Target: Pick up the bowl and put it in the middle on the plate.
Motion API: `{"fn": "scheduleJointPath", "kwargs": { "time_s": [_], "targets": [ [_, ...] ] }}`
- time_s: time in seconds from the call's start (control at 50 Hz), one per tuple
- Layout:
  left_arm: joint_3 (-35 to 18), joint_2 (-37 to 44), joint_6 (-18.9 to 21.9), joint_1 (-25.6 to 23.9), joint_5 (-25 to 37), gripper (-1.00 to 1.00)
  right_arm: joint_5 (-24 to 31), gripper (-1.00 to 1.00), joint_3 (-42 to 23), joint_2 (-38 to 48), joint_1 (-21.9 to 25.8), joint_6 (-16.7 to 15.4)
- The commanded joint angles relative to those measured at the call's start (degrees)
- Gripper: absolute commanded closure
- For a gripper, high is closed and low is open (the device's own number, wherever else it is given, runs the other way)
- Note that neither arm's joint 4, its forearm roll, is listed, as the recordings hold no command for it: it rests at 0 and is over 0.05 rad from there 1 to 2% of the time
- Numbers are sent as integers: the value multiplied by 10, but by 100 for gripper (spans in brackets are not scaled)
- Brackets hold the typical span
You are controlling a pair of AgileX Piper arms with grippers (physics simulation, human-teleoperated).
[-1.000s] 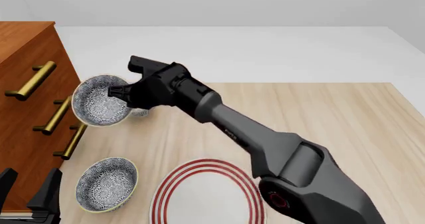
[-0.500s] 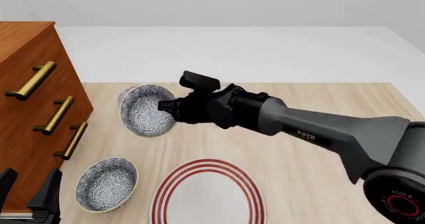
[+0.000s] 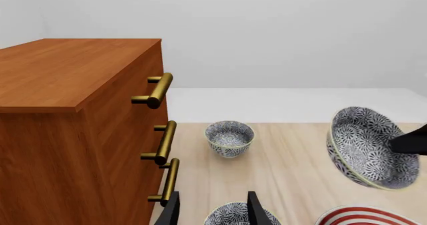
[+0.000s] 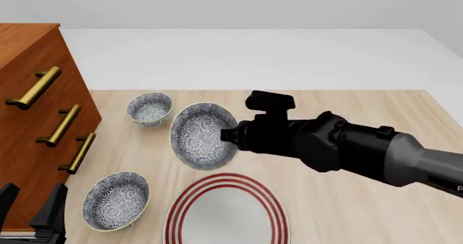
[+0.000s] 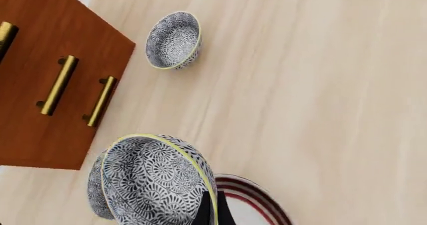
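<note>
Bright even light, soft faint shadows, sharp clean renders, no glare

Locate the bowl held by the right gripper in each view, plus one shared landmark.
Front: the held bowl, tilted, mid-picture, above the plate.
Left wrist: right edge.
Right wrist: bottom, pinched at its rim.
Shared landmark: wooden drawer cabinet with brass handles.

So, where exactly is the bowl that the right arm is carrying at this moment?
In the front view, the carried bowl is tilted on its side in the right gripper, held above the table, just beyond the plate, right of the small far bowl.
</note>
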Motion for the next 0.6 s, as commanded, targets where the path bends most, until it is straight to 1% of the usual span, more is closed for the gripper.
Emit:
{"fn": "scheduleJointPath", "kwargs": {
  "time_s": [0.02,0.06,0.08,0.12,0.18,0.24,0.4,0.6],
  "targets": [
    [0,0,0,0,0,-100,22,100,56,-90,-16,-49],
    [0,0,0,0,0,-100,19,100,71,-94,-13,-44],
    [0,0,0,0,0,-100,20,100,77,-101,-14,-50],
    [0,0,0,0,0,-100,22,100,83,-105,-14,-49],
    [0,0,0,0,0,-100,28,100,90,-114,-14,-55],
    [0,0,0,0,0,-100,36,100,95,-123,-14,-71],
    [0,0,0,0,0,-100,33,100,123,-122,0,-82],
    [0,0,0,0,0,-100,26,100,155,-117,18,-81]
  ]
}}
